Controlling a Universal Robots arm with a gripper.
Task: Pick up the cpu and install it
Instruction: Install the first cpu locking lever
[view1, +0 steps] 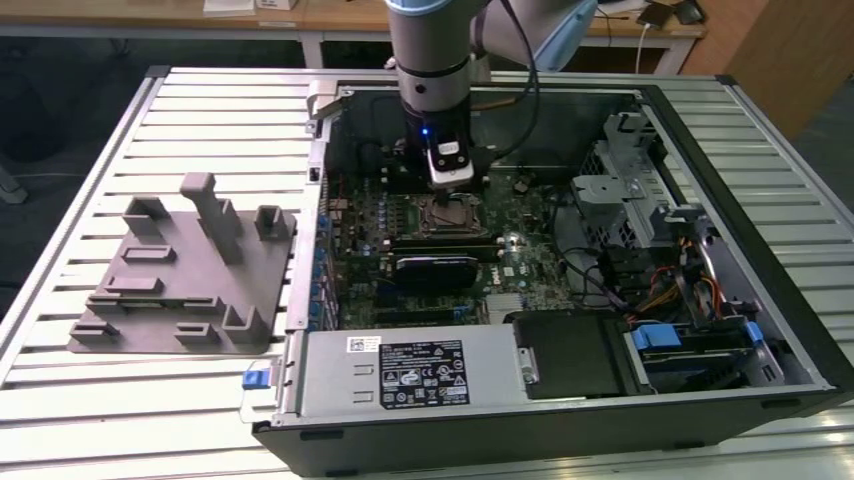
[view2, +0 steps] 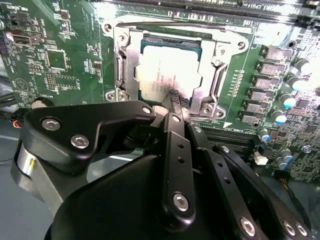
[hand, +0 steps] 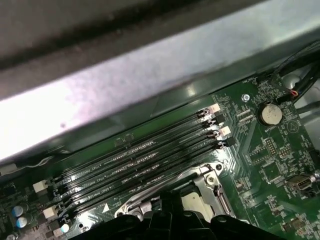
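The cpu (view2: 162, 75), a flat square chip with a silvery top, lies inside the open metal socket frame (view2: 122, 65) on the green motherboard. My gripper (view2: 177, 100) is shut, its black tips together and resting at the cpu's edge, with nothing held between them. In the exterior view the gripper (view1: 451, 190) points straight down over the socket (view1: 451, 215) in the middle of the open computer case. A pale corner of the cpu (hand: 200, 202) shows in the first wrist view, under the frame.
A grey fixture block (view1: 187, 265) stands on the slatted table at the exterior view's left. Inside the case are memory slots (hand: 140, 165), a coin battery (hand: 270, 114), a power supply (view1: 414, 375), a drive cage (view1: 627, 150) and loose cables (view1: 654, 290).
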